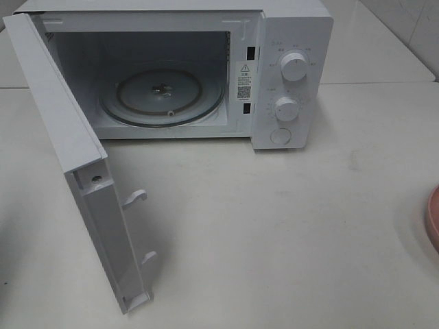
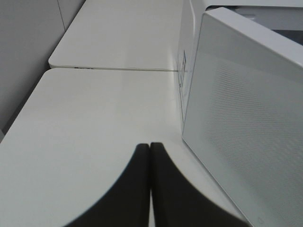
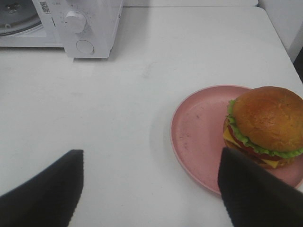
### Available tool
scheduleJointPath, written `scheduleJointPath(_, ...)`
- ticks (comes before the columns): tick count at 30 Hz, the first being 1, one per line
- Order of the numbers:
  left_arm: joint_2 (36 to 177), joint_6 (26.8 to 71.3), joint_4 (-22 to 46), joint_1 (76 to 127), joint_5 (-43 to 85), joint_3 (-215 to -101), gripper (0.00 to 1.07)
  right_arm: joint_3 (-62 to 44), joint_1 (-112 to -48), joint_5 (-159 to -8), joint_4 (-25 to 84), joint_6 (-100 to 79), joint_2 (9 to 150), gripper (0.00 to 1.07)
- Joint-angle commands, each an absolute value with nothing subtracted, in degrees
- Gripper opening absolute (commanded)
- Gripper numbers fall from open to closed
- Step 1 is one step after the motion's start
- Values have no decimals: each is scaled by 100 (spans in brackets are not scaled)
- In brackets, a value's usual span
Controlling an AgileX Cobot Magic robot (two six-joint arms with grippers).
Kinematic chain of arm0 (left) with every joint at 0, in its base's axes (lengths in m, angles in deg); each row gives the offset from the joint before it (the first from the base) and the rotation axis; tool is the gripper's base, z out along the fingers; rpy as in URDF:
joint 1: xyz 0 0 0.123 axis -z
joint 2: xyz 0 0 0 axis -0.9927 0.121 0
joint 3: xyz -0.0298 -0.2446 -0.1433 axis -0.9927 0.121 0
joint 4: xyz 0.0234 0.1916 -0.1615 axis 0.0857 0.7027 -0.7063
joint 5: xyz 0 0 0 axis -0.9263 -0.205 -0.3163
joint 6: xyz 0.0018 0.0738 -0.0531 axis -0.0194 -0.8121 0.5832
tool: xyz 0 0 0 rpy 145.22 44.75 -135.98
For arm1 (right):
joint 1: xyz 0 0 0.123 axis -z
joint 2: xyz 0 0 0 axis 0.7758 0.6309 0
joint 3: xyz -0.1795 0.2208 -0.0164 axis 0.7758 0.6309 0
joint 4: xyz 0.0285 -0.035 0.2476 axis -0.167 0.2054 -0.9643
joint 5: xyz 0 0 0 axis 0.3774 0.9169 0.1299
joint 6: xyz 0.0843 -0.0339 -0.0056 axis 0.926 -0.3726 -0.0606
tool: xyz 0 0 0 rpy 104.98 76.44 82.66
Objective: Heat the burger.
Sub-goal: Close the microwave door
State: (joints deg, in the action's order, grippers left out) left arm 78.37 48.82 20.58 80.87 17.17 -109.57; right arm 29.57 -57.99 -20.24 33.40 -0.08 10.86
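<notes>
As seen from the wrist cameras, near items come first.
Right gripper point(image 3: 150, 189): fingers point(image 3: 45, 191) spread wide, holding nothing, above the table point(image 3: 118, 118).
Burger point(image 3: 264, 126): sits upright, bun dome up, roughly round with no clear long axis; it lies just beyond the fingers, off to one side, not between them.
Plate point(image 3: 199, 137): pink, round; burger rests on its outer part.
Left gripper point(image 2: 150, 184): fingers pressed together, nothing between them, beside the door point(image 2: 246, 118).
Microwave point(image 1: 295, 41): door swung open, glass turntable point(image 1: 163, 96) bare.
</notes>
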Motion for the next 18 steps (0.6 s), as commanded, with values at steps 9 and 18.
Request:
scheduleJointPath(9, 9584, 4893, 2201, 8082, -1812, -10109, 0, 2952, -5759, -2052, 3323, -89, 926, 75)
scheduleJointPath(18, 11378, 5581, 3335, 8082, -3468, -10103, 0, 2952, -5759, -2052, 3323, -89, 926, 75)
